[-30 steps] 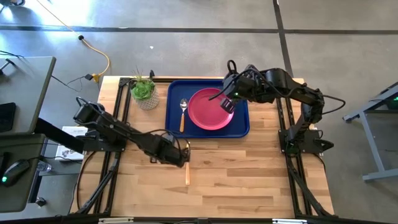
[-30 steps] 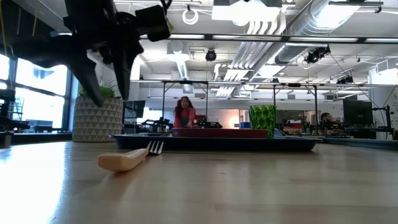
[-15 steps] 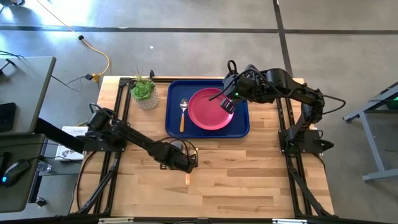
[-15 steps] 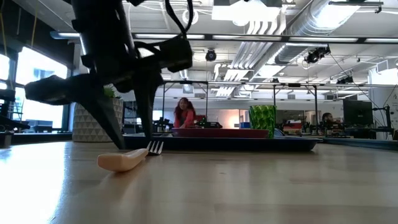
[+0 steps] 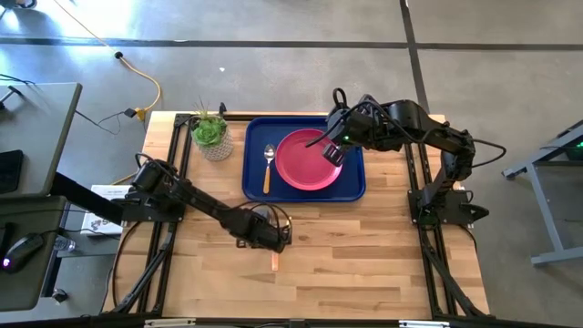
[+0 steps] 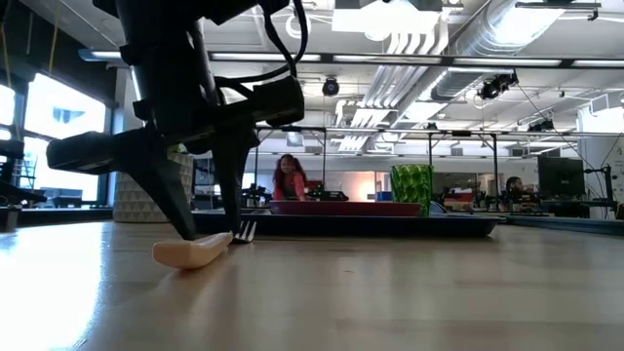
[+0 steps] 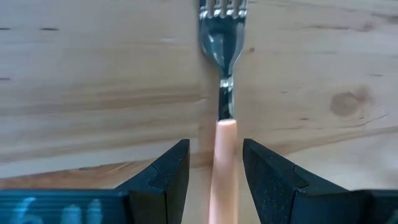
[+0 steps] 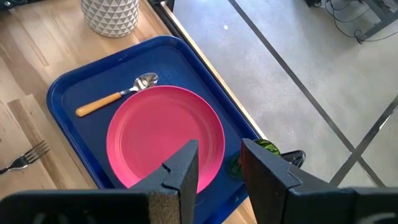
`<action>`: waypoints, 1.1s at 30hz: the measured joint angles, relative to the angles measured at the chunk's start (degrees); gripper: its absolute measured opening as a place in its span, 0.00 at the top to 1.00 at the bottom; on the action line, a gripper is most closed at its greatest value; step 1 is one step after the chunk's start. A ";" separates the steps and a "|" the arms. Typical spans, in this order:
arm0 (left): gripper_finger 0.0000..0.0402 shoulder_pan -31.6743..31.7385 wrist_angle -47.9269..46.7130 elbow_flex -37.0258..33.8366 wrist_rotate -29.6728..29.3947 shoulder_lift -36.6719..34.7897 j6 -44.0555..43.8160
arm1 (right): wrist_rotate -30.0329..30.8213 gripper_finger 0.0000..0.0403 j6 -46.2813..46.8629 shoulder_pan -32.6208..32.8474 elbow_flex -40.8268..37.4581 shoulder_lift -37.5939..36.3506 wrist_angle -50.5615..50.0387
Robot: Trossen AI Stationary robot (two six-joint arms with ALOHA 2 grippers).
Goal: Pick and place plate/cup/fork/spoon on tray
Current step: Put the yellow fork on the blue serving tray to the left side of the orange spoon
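Left gripper point(image 7: 214, 177) is sitting low over the fork point(image 7: 222, 93) on the bare wood of the table point(image 5: 364, 255), fingers point(image 7: 165, 177) spread, one on each side of the orange handle with small gaps showing, so not clamping it. Seen from table height, the two finger tips are reaching the wood, straddling the fork point(image 6: 200, 249), which is lying flat with its tines pointing toward the tray point(image 6: 341, 224). From overhead the left gripper point(image 5: 273, 239) is standing near the tray's front edge, with only the tail of the fork handle point(image 5: 274, 262) poking out from under it.

Right gripper point(image 8: 219, 168) is hanging above the tray's right part, over the edge of the plate point(image 8: 165, 134), fingers parted and holding nothing. From overhead the same gripper point(image 5: 333, 151) is showing at the plate's right rim.

Tray point(image 5: 255, 182) is lying at the table's far side. Plate point(image 5: 308, 160) is resting inside it, centre to right. Spoon point(image 5: 268, 167) is lying in the tray just left of the plate, bowl toward the far edge. Cup point(image 8: 268, 147) is standing in the tray's far right corner, partly hidden behind the right gripper's finger; from table height it is rising green above the tray rim point(image 6: 410, 184).

Potted succulent point(image 5: 211, 135) is standing on the table just left of the tray. A person point(image 6: 288, 177) is showing far back in the room.
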 joint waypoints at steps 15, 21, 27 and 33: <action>0.66 0.44 2.25 0.37 1.12 3.24 -0.27 | -0.18 0.72 -0.07 0.00 0.00 0.00 -0.02; 0.66 0.39 -5.76 3.39 1.41 4.26 1.75 | -0.17 0.72 -0.09 0.00 0.00 0.00 -0.02; 0.68 0.89 -10.10 3.91 0.86 5.01 5.38 | -0.17 0.72 -0.08 0.04 0.00 0.01 -0.02; 0.79 0.98 -10.94 3.86 1.01 5.18 8.05 | -1.41 0.72 -0.08 0.04 0.00 0.02 -0.02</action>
